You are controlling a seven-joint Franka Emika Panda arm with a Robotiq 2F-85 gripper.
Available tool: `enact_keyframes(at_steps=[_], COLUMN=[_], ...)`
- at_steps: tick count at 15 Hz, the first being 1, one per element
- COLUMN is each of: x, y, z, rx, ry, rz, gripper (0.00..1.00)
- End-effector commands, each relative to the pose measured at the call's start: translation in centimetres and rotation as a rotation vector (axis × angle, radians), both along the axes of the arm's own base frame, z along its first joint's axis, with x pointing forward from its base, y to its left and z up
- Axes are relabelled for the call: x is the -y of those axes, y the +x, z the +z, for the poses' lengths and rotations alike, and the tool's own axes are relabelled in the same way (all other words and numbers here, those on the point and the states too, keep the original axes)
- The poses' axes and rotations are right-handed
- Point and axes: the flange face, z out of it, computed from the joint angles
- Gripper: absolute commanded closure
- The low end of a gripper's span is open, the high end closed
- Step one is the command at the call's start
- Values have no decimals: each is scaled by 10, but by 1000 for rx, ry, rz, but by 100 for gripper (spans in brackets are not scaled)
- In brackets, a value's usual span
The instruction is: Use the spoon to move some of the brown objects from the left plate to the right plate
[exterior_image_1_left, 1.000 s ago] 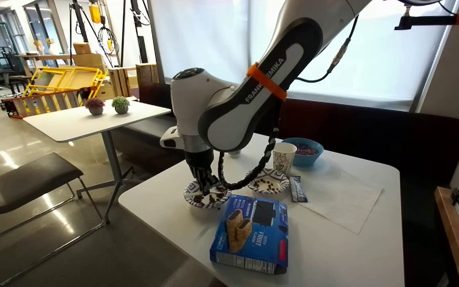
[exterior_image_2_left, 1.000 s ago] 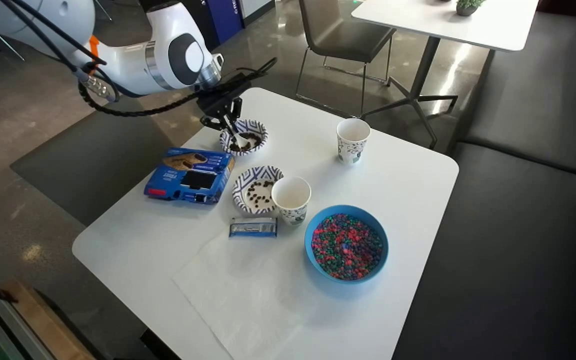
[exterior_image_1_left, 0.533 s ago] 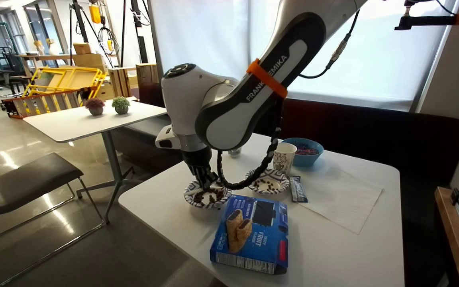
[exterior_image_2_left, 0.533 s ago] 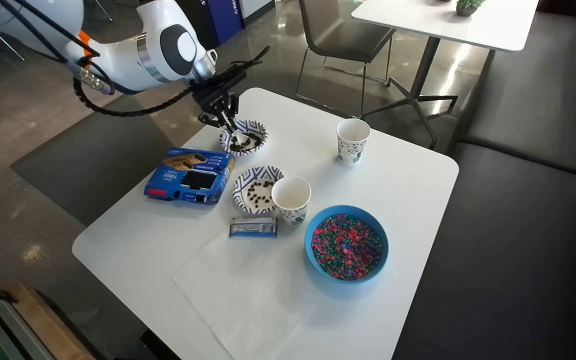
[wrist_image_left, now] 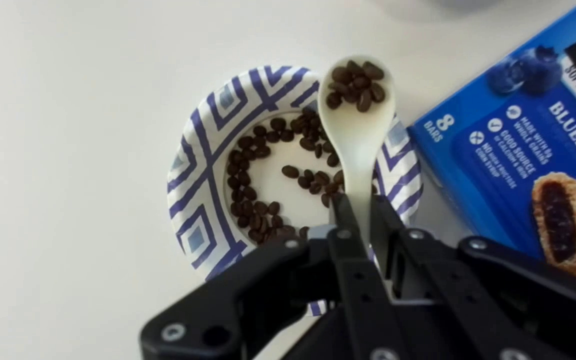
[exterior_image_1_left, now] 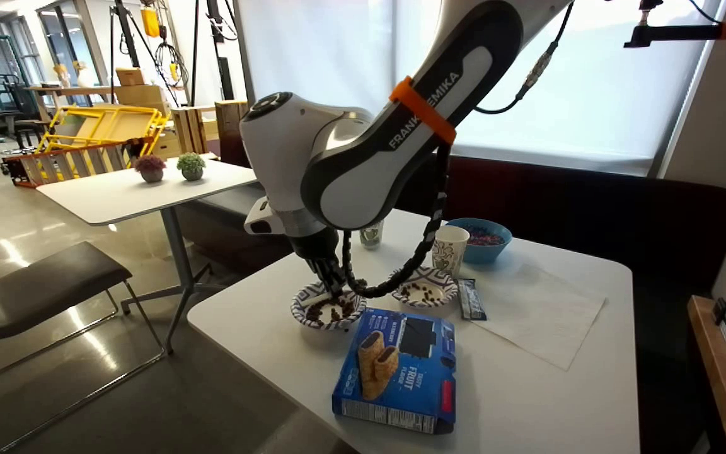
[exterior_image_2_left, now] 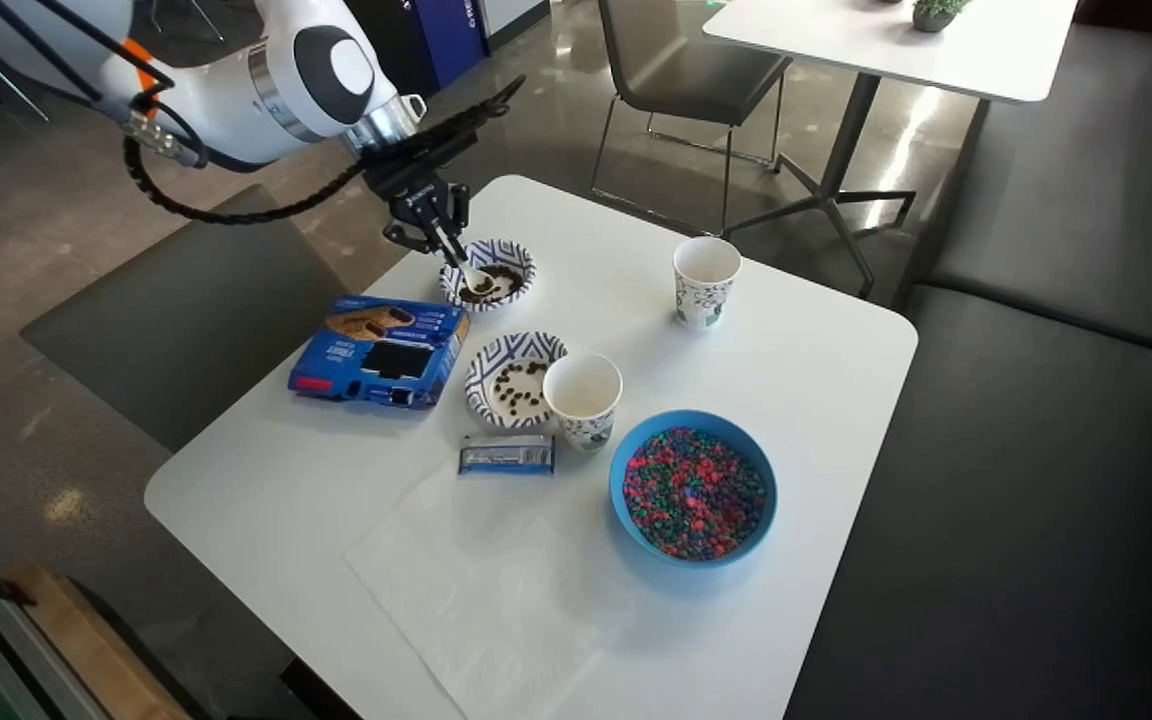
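My gripper [wrist_image_left: 360,202] is shut on the handle of a white spoon [wrist_image_left: 352,127]. The spoon's bowl holds several brown objects [wrist_image_left: 359,82], which look like coffee beans. The left plate [wrist_image_left: 198,215], with a blue-and-white patterned rim, lies below the spoon and holds many more brown objects [wrist_image_left: 238,172]. In the exterior views the gripper [exterior_image_1_left: 336,289] is over the left plate [exterior_image_1_left: 300,309], and the spoon [exterior_image_2_left: 476,278] is over that plate's beans. The right plate [exterior_image_2_left: 489,365] holds scattered beans [exterior_image_2_left: 516,385]; it also shows in an exterior view [exterior_image_1_left: 442,284] and is outside the wrist view.
A blue snack box [exterior_image_1_left: 401,372] lies close beside both plates. A paper cup [exterior_image_2_left: 584,400] and a blue packet [exterior_image_2_left: 506,456] stand near the right plate. Farther off are another cup [exterior_image_2_left: 704,285], a blue bowl [exterior_image_2_left: 626,500] of coloured bits and a napkin [exterior_image_2_left: 496,590].
The gripper and wrist have tilted and shifted slightly over the left plate. Beans now show in the spoon's bowl, which looked plain white before. Plates, box and cups have not moved.
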Motion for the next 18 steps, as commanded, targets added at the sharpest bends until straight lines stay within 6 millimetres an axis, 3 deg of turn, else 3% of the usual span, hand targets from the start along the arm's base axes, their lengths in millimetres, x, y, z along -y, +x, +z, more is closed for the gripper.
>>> enact_keyframes(at_steps=[1, 9, 18], x=[7, 50, 101], y=[-10, -15, -34], z=[17, 29, 22], rx=[-8, 4, 33], ry=[-40, 17, 134], rz=[-70, -204, -338], gripper=[97, 97, 97])
